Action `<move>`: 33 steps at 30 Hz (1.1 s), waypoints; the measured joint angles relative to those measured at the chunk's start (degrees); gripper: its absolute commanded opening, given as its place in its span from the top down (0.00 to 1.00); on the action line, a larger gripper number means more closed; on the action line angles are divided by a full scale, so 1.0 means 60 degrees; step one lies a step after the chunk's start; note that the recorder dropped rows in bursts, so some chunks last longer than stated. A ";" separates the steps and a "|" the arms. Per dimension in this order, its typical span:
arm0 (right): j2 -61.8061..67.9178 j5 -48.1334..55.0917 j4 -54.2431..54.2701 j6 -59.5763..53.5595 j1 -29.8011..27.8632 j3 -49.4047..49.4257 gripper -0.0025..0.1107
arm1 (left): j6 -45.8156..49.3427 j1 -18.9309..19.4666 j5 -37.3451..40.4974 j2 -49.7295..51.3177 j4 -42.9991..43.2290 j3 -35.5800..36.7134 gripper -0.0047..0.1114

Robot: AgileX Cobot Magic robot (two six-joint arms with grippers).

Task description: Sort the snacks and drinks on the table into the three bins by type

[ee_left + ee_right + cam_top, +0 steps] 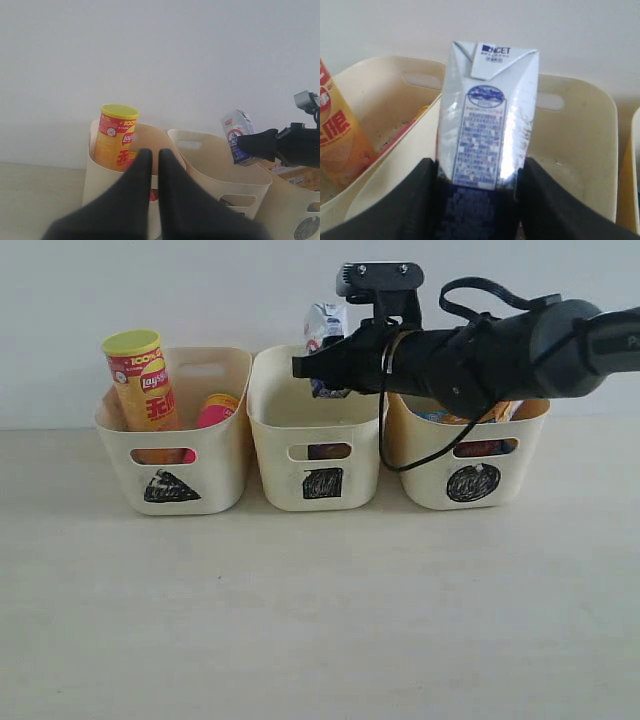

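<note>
Blue-and-white drink carton (487, 115) clamped upright in right gripper (476, 175), long axis vertical, poised above open square-marked bin (270, 430); left gripper (152, 155) pinched shut, empty, farther away

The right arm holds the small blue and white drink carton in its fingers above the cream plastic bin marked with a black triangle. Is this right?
Not quite. The small blue and white drink carton, held by the fingers of the right gripper, hangs above the cream plastic bin marked with a black square, the middle one of the three. The exterior view shows this.
</note>
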 measured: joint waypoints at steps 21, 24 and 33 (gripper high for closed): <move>0.0355 0.0316 0.0000 -0.0595 -0.0018 -0.0503 0.25 | 0.0000 0.0000 0.0000 0.0000 0.0000 0.0000 0.92; 0.0247 0.0434 0.0000 -0.0573 -0.0018 -0.0528 0.25 | 0.0000 0.0000 0.0000 0.0000 0.0000 0.0000 0.92; -0.0685 0.2127 0.0000 -0.0522 -0.0032 -0.0548 0.95 | 0.0000 0.0000 0.0000 0.0000 0.0000 0.0000 0.92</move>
